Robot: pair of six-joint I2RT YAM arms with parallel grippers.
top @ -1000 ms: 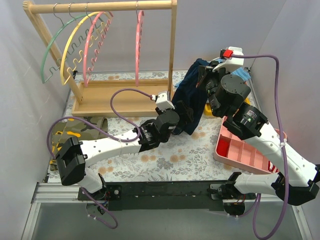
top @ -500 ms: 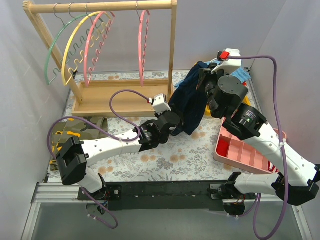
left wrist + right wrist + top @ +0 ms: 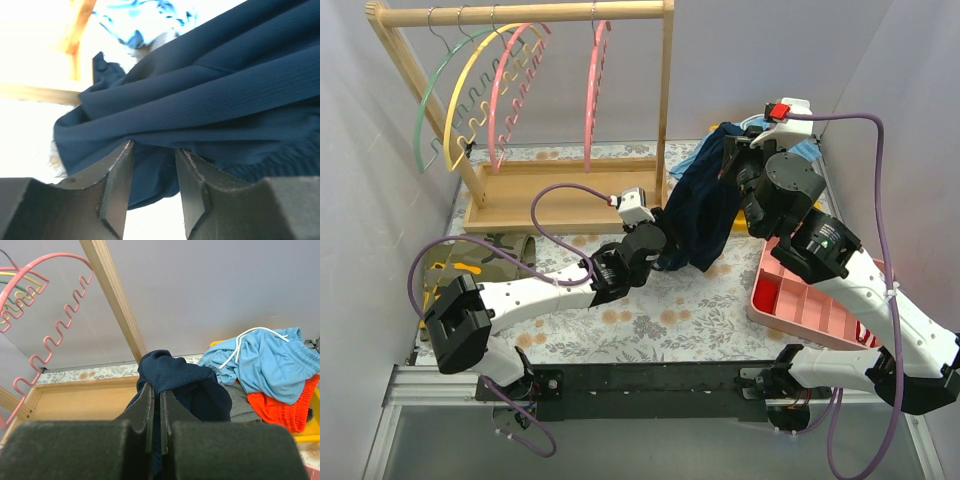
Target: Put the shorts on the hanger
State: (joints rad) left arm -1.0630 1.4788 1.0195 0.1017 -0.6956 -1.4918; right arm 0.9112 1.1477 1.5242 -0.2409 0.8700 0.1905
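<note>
Right of the wooden rack (image 3: 665,100), above the bench (image 3: 650,320): holding the shorts (image 3: 705,205) up, pinched tight at the top by the right fingers (image 3: 142,410) with the left fingers (image 3: 117,180) closing on them lower down — likely to spread the cloth for draping. Not yet at the hanger (image 3: 591,90), well apart to the left.

A robot lab cell — plain grey walls (image 3: 770,60) enclose a floral-clothed table (image 3: 670,320) and wooden rack (image 3: 665,100).

We see the shorts (image 3: 210,95) as matt, finely ribbed navy cloth, the hanger (image 3: 588,100) as smooth pink plastic, and the rack (image 3: 665,90) as bare pale wood.
</note>
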